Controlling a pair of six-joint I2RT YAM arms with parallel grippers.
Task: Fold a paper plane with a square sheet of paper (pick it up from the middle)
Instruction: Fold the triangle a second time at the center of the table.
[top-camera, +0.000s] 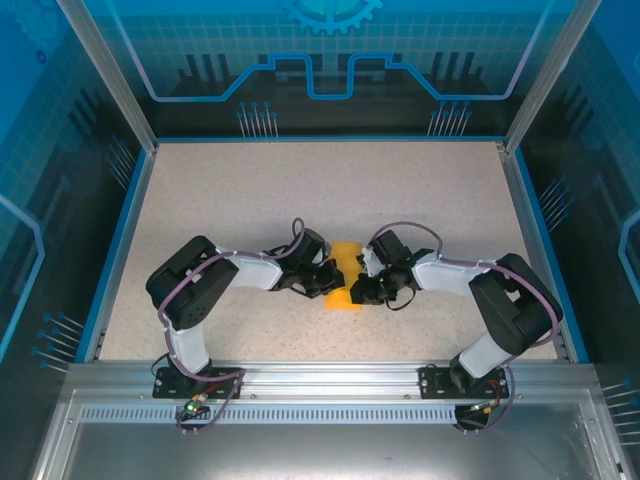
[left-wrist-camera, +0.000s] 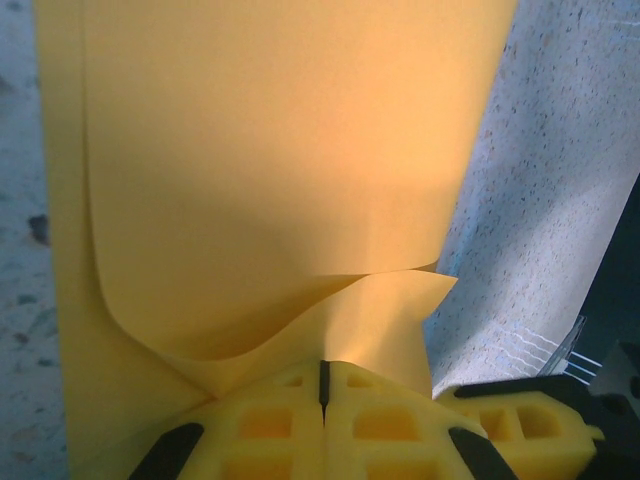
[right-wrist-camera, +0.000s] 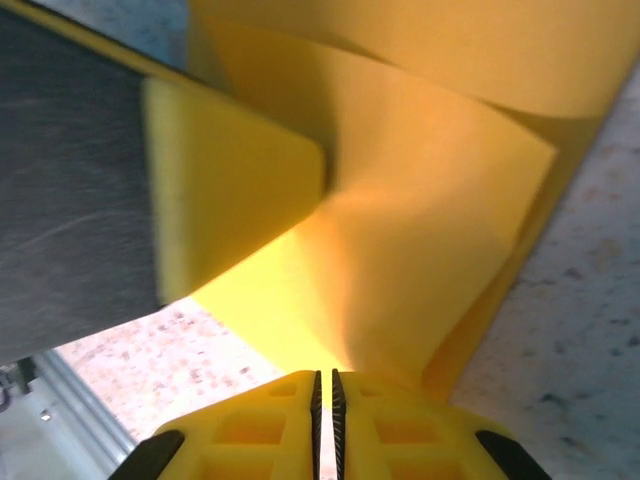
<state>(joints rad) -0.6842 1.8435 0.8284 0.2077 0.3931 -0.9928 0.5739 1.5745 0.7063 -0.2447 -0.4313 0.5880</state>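
on the speckled table (top-camera: 300, 180), the left arm bends in from the left. the left gripper (top-camera: 326, 280) (left-wrist-camera: 323, 385) has its yellow fingers pressed flat together, pinching the near fold of the orange-yellow sheet of paper (top-camera: 345, 258) (left-wrist-camera: 270, 150). the sheet lies mid-table between the two grippers, partly folded, one flap curling up off the layer beneath. the right gripper (top-camera: 360, 285) (right-wrist-camera: 325, 385) is open a little, with the paper's (right-wrist-camera: 420, 230) edge running down into its tips. in the right wrist view, a left finger (right-wrist-camera: 230, 190) presses on the same sheet.
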